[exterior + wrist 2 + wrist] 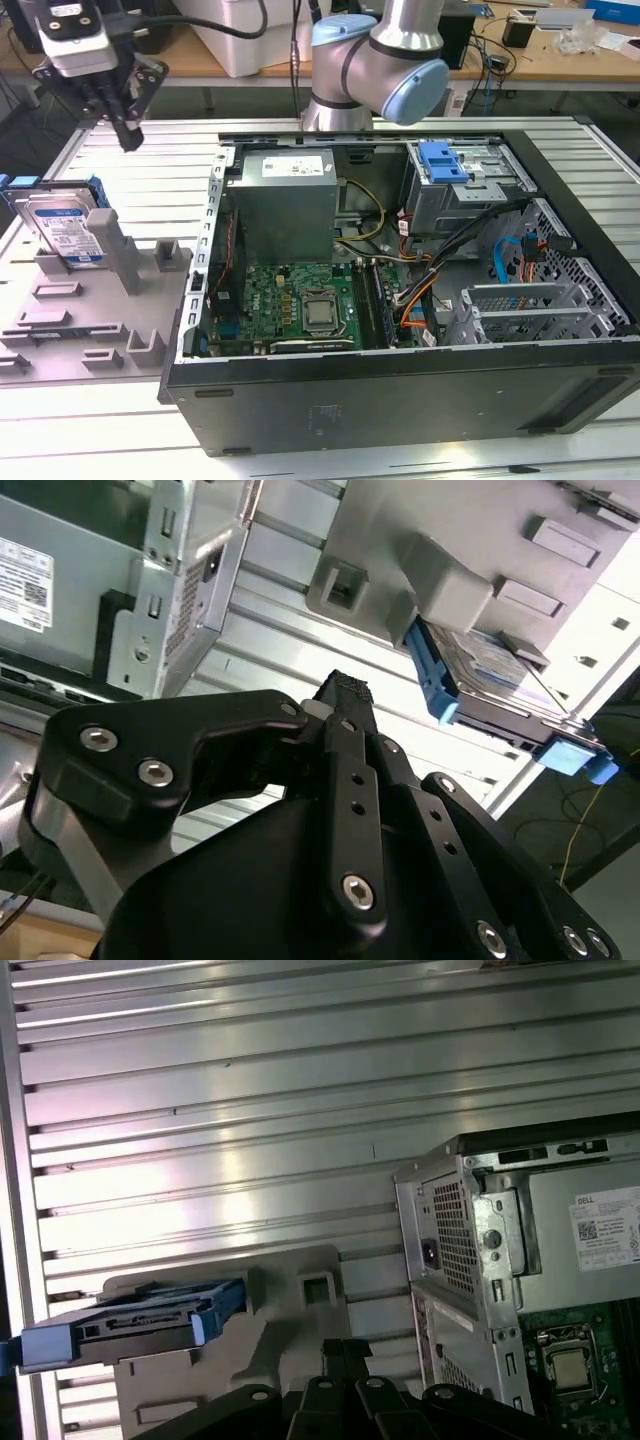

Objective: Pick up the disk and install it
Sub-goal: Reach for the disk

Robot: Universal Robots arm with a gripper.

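"One disk (65, 228) to find. Where is it?"

"At the exterior view's left, propped on edge in the grey fixture tray (70, 335). It leans against an upright post, its white-and-blue label faces out, and blue rails run round it. In the first wrist view it shows nearly edge-on (500, 670) (140, 1320); in the second its silver face shows at a slant."

"And the tool (128, 138)?"

"It hangs over the ribbed worktop (170, 165), beyond the tray and well apart from the disk. Its fingers (345, 692) are pressed together with nothing between them."

"What lies beside the tray?"

"The open computer case (400, 395) is just to the exterior view's right of it, with the motherboard (300, 300) showing. A blue bracket (445, 163) sits atop the metal drive cage (470, 195) in the far corner of the case."
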